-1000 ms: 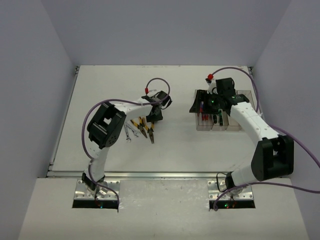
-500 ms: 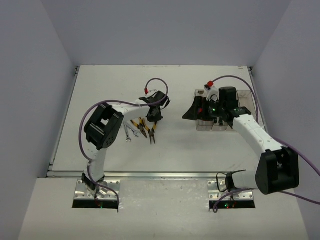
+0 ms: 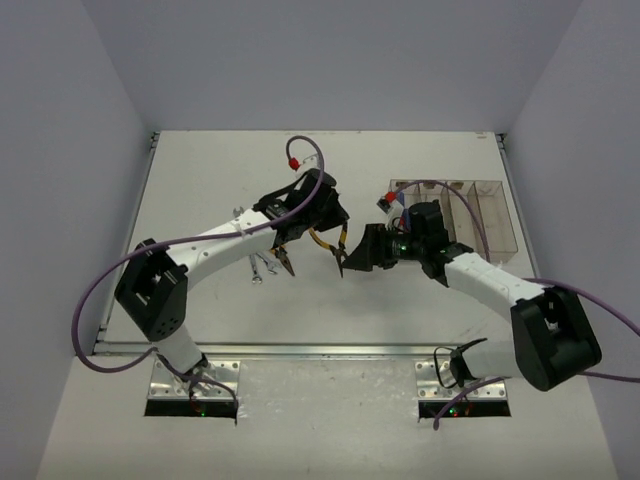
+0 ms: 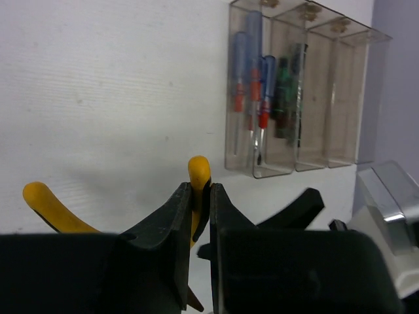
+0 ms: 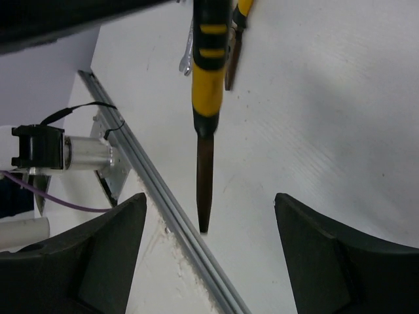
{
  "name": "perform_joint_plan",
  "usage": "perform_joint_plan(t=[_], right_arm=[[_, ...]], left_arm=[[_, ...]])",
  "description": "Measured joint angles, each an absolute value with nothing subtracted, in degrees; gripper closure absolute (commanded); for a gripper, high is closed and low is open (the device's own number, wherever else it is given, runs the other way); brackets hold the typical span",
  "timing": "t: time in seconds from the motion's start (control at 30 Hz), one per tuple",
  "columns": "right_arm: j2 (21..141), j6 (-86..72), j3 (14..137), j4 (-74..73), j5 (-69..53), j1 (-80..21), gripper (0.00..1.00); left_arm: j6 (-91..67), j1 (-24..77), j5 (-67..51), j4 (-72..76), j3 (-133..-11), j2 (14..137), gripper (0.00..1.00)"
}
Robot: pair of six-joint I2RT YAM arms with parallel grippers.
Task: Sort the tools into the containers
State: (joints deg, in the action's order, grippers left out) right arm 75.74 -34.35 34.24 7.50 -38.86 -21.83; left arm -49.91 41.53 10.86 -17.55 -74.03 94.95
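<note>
Pliers (image 5: 208, 85), yellow-handled, hang nose-down over the worktop (image 3: 200, 200) centre, one handle clamped tight in your left pincer (image 4: 199, 196). At their 3 o'clock your right pincer (image 3: 360, 252) gapes wide, gripping nothing. Containers (image 3: 495, 215) sit at 2 o'clock.

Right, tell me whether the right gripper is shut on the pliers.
No, the right gripper stands open, with the pliers hanging between its fingers and clear gaps on both sides.

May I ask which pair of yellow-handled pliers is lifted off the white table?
The yellow-handled pliers clamped by one handle in the left gripper, held above the white table; the other pair lies on it beside the silver wrenches.
</note>
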Motion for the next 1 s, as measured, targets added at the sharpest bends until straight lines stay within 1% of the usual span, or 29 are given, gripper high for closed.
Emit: perform_joint_plan(t=[0.07, 0.13, 0.27, 0.37, 0.4, 0.53, 0.57, 0.6, 0.63, 0.67, 0.7, 0.73, 0.77, 0.9, 1.0], right_arm=[[76.90, -33.45, 36.14, 6.89, -37.33, -23.19, 0.28], [77.92, -32.40, 38.35, 6.00, -36.02, -23.97, 0.34], [79.20, -30.93, 41.59, 4.88, -34.66, -24.68, 0.65], [79.59, -31.06, 42.26, 4.30, -34.33, -26.13, 0.95], [79.70, -31.50, 42.34, 3.93, -33.78, -26.71, 1.00], [79.96, -32.01, 42.24, 4.22, -32.67, -27.57, 1.00], [79.95, -32.03, 42.23, 4.25, -32.47, -27.68, 1.00], [79.85, -32.11, 42.21, 4.25, -32.24, -27.77, 1.00], [79.69, -32.15, 42.18, 4.27, -31.94, -27.86, 1.00], [79.36, -32.18, 42.06, 4.30, -31.48, -27.94, 1.00], [78.54, -32.24, 41.71, 3.94, -30.33, -27.98, 1.00], [77.56, -32.25, 41.33, 3.39, -28.95, -27.88, 1.00], [76.63, -32.20, 41.01, 2.86, -27.63, -27.68, 1.00], [74.20, -30.83, 40.81, -0.34, -21.90, -27.42, 1.00], [73.63, -28.67, 42.68, -6.58, -16.67, -24.07, 1.00]], left_arm=[[-50.45, 42.73, 9.58, -16.60, -74.02, 94.40, 1.00], [-50.84, 43.69, 8.48, -16.16, -74.02, 94.19, 1.00], [-51.45, 45.24, 7.42, -15.90, -73.80, 93.48, 1.00], [-51.68, 45.35, 7.26, -15.74, -73.50, 92.27, 1.00], [-51.69, 45.36, 7.26, -15.80, -73.43, 91.85, 1.00], [-51.26, 45.45, 7.71, -16.77, -73.11, 90.51, 1.00], [-51.16, 45.46, 7.83, -16.82, -73.07, 90.45, 0.96], [-51.05, 45.47, 7.90, -16.82, -73.06, 90.40, 0.73], [-50.98, 45.47, 7.92, -16.80, -73.06, 90.34, 0.48], [-50.68, 45.47, 8.03, -16.77, -73.06, 90.24, 0.27], [-50.04, 45.47, 9.15, -17.08, -73.07, 90.01, 0.15], [-49.68, 45.33, 10.09, -17.33, -73.10, 89.67, 0.07], [-49.61, 45.08, 10.48, -17.37, -73.15, 89.28, 0.00], [-48.20, 45.50, 13.88, -21.52, -78.38, 88.84, 0.00], [-47.37, 44.66, 17.09, -24.60, -82.62, 87.08, 0.00]])
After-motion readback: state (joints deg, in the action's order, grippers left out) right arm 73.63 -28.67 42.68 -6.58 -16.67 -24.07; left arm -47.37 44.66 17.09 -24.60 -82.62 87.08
